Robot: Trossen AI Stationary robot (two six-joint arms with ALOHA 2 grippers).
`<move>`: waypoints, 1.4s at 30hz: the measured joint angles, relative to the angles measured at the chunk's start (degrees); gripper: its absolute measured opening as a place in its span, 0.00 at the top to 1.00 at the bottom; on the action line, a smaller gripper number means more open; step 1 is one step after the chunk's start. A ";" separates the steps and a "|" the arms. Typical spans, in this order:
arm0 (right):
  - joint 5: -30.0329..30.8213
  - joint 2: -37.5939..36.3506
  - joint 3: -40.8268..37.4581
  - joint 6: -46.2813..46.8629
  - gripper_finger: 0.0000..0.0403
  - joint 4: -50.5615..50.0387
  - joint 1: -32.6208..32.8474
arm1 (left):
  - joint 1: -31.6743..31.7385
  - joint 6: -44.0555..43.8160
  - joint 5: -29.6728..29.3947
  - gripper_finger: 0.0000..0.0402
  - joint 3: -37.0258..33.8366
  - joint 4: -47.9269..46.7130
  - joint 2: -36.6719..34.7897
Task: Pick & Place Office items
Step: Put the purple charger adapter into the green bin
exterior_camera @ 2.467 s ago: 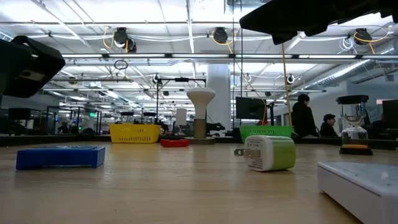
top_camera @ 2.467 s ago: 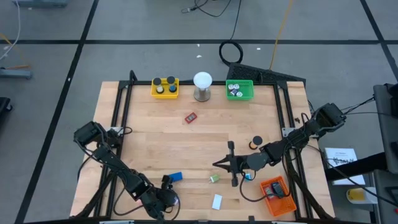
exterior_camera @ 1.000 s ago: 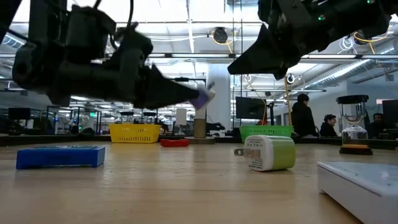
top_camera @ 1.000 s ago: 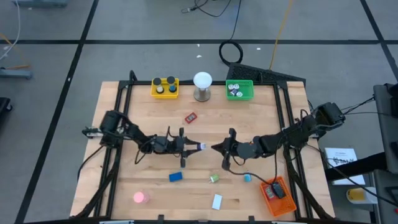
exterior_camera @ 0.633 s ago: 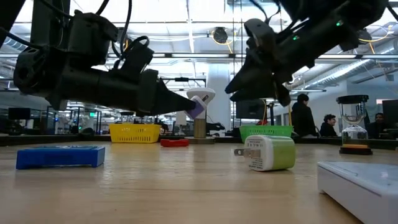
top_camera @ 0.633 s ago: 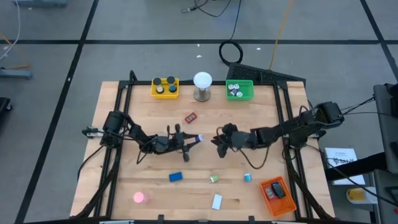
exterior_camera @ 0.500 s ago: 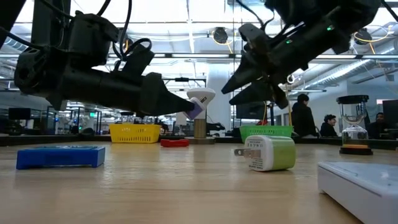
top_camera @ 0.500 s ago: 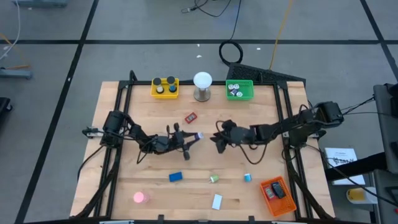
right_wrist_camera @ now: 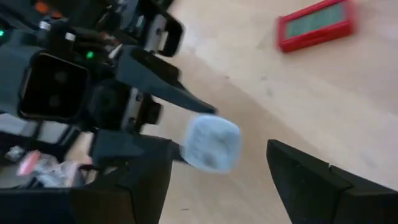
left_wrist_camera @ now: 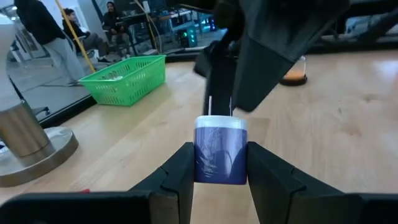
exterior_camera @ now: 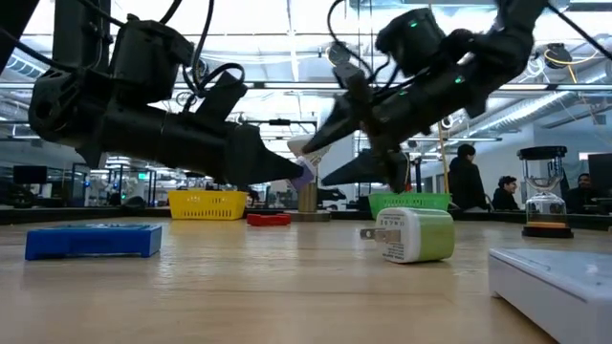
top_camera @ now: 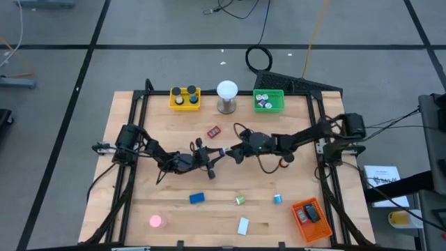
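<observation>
A small purple-and-white block [left_wrist_camera: 221, 155] with two thin prongs hangs in the air over the middle of the table, with my left gripper [top_camera: 214, 154] shut on it. My right gripper [top_camera: 237, 151] has come at it from the table's right and is open. In the right wrist view its two dark fingers [right_wrist_camera: 140, 186] stand on either side of the block [right_wrist_camera: 211, 143], a little short of it. Whether they touch it I cannot tell. More office items lie near the front edge: a blue block [top_camera: 197, 198], a green-and-white plug [top_camera: 240, 200] and a pink disc [top_camera: 156, 222]. My left gripper pinches the block's two opposite sides [left_wrist_camera: 202, 163] between its two fingers, at their free ends [exterior_camera: 298, 173]. The fingers lie about level and come from the table's left. The block is lifted clear of the table, its pronged end [left_wrist_camera: 211, 106] pointing at my right gripper.
A yellow tray [top_camera: 185, 98], a white ball on a metal stand [top_camera: 226, 96] and a green tray [top_camera: 268, 101] line the far edge. A red item [top_camera: 213, 131] lies behind the grippers. An orange tray [top_camera: 309, 217], a white box [top_camera: 243, 226] and a small blue piece [top_camera: 277, 199] sit at front right.
My right gripper has moved toward the table's left and far edge, up to the block in my left gripper, and has opened on the way. My left gripper has closed on the block and carried it well toward the far edge.
</observation>
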 joint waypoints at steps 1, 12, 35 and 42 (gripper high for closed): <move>-1.60 1.17 0.73 0.02 0.37 0.78 -0.19 | -0.21 0.24 -0.51 0.70 0.55 -0.98 0.00; -5.38 7.42 6.43 -1.94 0.58 0.40 -0.53 | -1.20 1.19 -2.13 0.70 2.75 -5.67 -0.11; 3.28 -5.01 16.61 -14.79 0.67 -53.30 -1.12 | -4.43 -0.14 -5.76 0.46 -5.17 -13.26 -13.62; 4.73 -1.29 17.97 -17.69 0.67 -62.61 -2.88 | -3.77 -1.90 -1.94 0.61 -10.69 -3.19 -13.62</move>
